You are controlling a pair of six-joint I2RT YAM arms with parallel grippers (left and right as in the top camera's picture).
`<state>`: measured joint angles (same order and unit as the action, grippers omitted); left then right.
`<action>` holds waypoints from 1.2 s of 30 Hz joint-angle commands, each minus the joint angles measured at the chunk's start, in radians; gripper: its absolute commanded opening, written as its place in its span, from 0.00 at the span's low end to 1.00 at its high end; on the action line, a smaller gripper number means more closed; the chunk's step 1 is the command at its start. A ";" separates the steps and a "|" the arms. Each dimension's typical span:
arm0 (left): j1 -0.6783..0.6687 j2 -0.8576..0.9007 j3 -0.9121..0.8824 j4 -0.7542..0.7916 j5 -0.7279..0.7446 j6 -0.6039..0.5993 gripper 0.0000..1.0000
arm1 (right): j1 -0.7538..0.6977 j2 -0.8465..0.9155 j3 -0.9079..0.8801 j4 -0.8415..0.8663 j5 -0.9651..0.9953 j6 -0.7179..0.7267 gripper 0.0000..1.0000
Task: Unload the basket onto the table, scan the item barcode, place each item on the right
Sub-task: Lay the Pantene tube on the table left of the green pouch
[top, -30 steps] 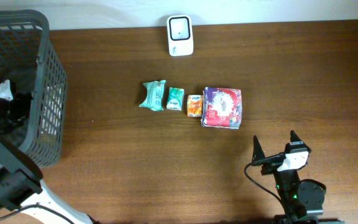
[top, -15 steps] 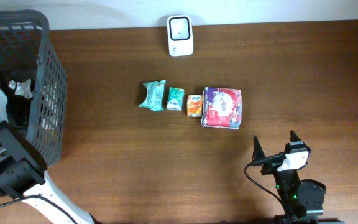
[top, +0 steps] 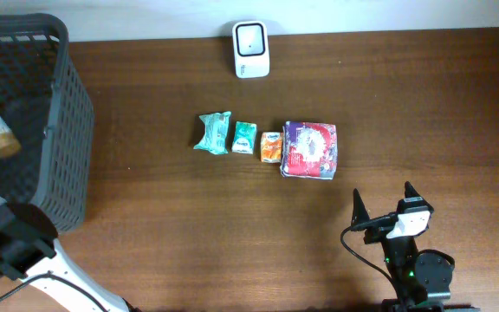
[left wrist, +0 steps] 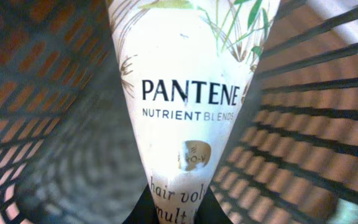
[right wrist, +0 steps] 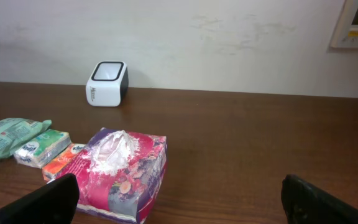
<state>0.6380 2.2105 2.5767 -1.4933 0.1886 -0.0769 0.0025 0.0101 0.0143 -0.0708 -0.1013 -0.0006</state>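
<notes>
At far left, inside the basket (top: 59,130), the Pantene bottle (left wrist: 188,93) is being pinched by the left fingers (left wrist: 135,216); pickup judged in hand. Near right, the right fingers (right wrist: 42,199) are being held spread, empty. Next: bottle being carried to the bare table left of the green pack, to be put down.

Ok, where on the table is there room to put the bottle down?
The table is bare right of the scanner and the tissue pack, out to the edge. Also bare: between the basket and the green pack, and the front strip left of the right gripper. The middle row of four packs is crowded.
</notes>
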 commanded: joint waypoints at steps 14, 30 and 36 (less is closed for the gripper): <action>-0.440 -0.233 0.220 -0.153 0.224 -0.012 0.00 | -0.003 -0.006 -0.009 -0.001 0.008 -0.003 0.99; -0.814 0.102 0.015 -0.174 -0.280 -0.162 0.00 | -0.003 -0.006 -0.009 -0.001 0.008 -0.003 0.99; -0.814 0.138 -0.229 0.024 -0.279 -0.162 0.00 | -0.003 -0.006 -0.009 -0.001 0.008 -0.002 0.99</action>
<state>-0.1783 2.3512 2.4256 -1.5238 -0.0719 -0.2291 0.0025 0.0101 0.0143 -0.0704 -0.1013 -0.0002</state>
